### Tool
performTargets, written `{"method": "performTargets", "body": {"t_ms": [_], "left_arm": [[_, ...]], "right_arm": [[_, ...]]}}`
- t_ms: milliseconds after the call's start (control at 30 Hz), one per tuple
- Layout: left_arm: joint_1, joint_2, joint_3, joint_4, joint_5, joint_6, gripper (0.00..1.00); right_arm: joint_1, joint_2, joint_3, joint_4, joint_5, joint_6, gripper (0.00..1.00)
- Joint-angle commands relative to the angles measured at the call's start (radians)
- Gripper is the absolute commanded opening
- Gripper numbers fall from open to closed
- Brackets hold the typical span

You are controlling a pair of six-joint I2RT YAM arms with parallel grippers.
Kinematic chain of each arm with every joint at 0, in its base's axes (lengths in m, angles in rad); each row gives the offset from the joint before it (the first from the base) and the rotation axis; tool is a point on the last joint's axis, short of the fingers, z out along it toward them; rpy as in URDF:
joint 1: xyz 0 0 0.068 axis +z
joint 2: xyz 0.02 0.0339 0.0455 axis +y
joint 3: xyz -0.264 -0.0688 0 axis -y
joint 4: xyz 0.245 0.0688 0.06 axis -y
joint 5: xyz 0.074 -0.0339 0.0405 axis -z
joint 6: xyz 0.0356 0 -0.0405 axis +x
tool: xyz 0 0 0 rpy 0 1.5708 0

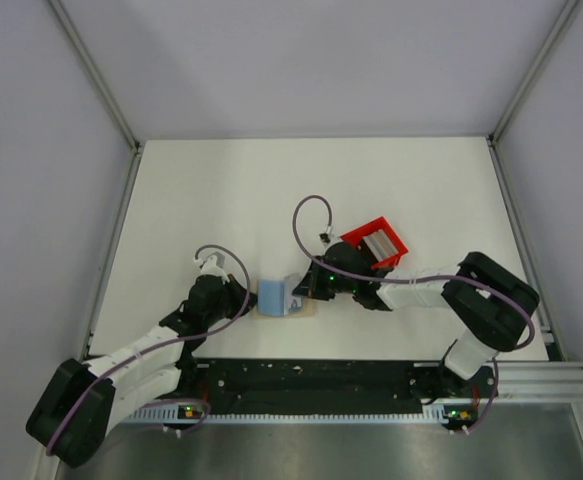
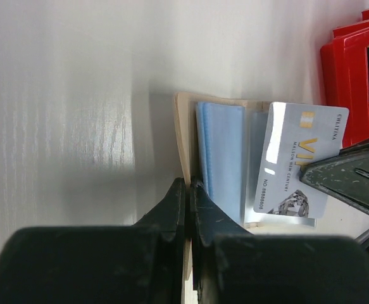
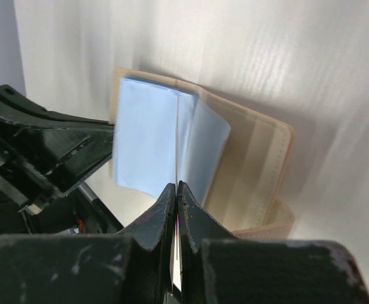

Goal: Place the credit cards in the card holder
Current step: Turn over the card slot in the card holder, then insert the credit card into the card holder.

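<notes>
As the right gripper [image 3: 176,189] pinches a silver card [image 2: 295,158] between fully closed fingers, the card stands edge-on to that wrist's camera. Its thin edge points into the fold between two of the blue pocket leaves [image 3: 143,136] of the card holder [image 3: 257,161]. The holder lies open on the white table [image 1: 221,190], between the two arms. The left gripper [image 2: 189,185], likewise shut tight, clamps the holder's near beige edge and pins it in place.

The step in hand appears to be the insertion itself. The card is presented at the pockets, but from the left wrist most of its printed face shows outside them, so it is judged not yet seated. Whether its leading edge has found a slot mouth cannot be told. The next move calls for lining that edge up with one slot and sliding the card along it while the left arm keeps the holder from shifting.

The soft leaves fan upward and could buckle or take the card between the wrong layers. The two grippers sit close together over the holder, leaving little room to adjust. Beyond the holder, beside the right arm, stands a red tray [image 1: 376,243] with pale contents too small to identify.
</notes>
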Motion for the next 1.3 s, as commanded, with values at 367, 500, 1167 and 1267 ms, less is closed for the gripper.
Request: {"method": "performTargets", "body": {"t_ms": [367,500,1167,1267], "left_arm": [[-0.007,0.05,-0.013,0.038,-0.003,0.015,0.0],[-0.008,0.051,-0.013,0.038,-0.006,0.014,0.0],[-0.011,0.051,-0.019,0.045,-0.006,0.023,0.0],[-0.011,0.05,-0.022,0.047,-0.005,0.024,0.0]], "right_arm": [[-0.018,0.12,-0.046,0.197,-0.078,0.071,0.0],[-0.018,0.138,-0.051,0.18,-0.073,0.09,0.0],[-0.005,0.192,-0.054,0.191,-0.032,0.12,0.0],[-0.007,0.182,-0.04,0.154,-0.008,0.11,0.0]]}}
